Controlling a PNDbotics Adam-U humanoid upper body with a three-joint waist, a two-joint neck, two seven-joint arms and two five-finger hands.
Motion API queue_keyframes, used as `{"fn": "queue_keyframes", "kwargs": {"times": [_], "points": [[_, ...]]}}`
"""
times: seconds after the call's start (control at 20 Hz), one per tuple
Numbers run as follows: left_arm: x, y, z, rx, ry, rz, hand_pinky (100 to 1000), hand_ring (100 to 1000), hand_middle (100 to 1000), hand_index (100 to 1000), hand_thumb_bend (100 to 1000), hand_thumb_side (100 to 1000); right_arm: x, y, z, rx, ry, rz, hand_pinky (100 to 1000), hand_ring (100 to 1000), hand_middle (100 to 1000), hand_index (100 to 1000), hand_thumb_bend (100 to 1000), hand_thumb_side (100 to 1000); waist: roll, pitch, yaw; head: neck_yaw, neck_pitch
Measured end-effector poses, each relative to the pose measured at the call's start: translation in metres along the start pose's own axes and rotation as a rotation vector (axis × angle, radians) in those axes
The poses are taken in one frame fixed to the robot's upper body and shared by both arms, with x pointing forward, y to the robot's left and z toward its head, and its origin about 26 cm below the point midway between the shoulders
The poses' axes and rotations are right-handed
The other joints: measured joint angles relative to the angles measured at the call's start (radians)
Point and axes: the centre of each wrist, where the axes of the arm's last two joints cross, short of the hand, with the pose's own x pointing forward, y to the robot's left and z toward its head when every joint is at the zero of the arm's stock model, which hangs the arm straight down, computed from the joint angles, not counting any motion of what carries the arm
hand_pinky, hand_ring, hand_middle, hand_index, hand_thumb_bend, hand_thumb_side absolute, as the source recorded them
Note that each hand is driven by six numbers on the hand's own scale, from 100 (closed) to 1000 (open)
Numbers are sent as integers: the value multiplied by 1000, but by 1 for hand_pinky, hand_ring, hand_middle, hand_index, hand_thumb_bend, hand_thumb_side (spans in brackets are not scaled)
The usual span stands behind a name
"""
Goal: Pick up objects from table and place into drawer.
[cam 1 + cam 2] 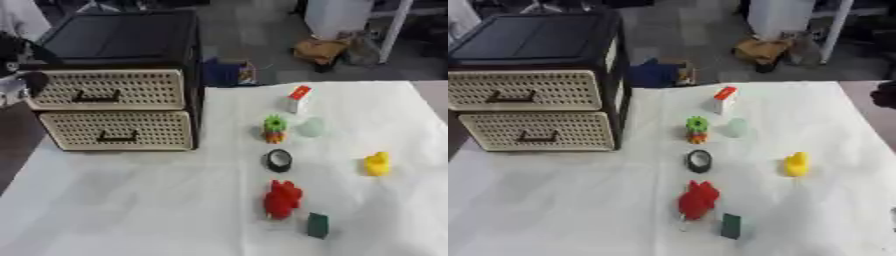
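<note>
Nearest on the white tabletop (131, 200) sit a dark green block (318, 225) and a red toy (282, 199). Beyond them are a black ring (278, 160) and a yellow duck (377, 163). Both drawers (114, 131) are closed, upper left. At the left edge a dark hand (31, 80) is in front of the drawer unit; I cannot tell its fingers.

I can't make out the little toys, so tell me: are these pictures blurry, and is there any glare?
Left eye view: soft all over; the red toy and yellow toy lack crisp edges, and the white cloth looks evenly lit, without harsh glare. Right eye view: equally soft; the drawer unit holes smear together.
</note>
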Motion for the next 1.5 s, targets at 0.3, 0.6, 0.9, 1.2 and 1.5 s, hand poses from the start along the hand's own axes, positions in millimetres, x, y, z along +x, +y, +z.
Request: {"fn": "queue_keyframes", "kwargs": {"times": [0.3,0.6,0.9,1.2,1.5], "points": [[4,-2,-14,-14,-9,-11,100,100,100,912,100,1000,0,0,-1,1,-3,-2,653,628,585,912,152,852,1,0,-5,-6,-2],[-3,-6,-25,-42,42,-18,100,100,100,885,100,1000,1,1,-1,3,-3,-4,653,627,584,913,154,850,2,1,-8,-10,-4],[-19,-5,-38,-99,67,1,100,100,100,867,100,1000,1,2,-1,7,-3,-6,653,627,584,913,155,848,5,6,-13,-8,-12],[-35,2,-44,-147,85,5,100,100,100,878,100,1000,1,3,-3,6,-7,-8,653,626,582,913,157,842,11,15,-20,-7,-21],[-50,3,-48,-156,113,34,100,100,100,849,100,1000,2,3,-4,5,-12,-11,653,621,576,910,152,834,14,23,-28,-4,-29]]}}
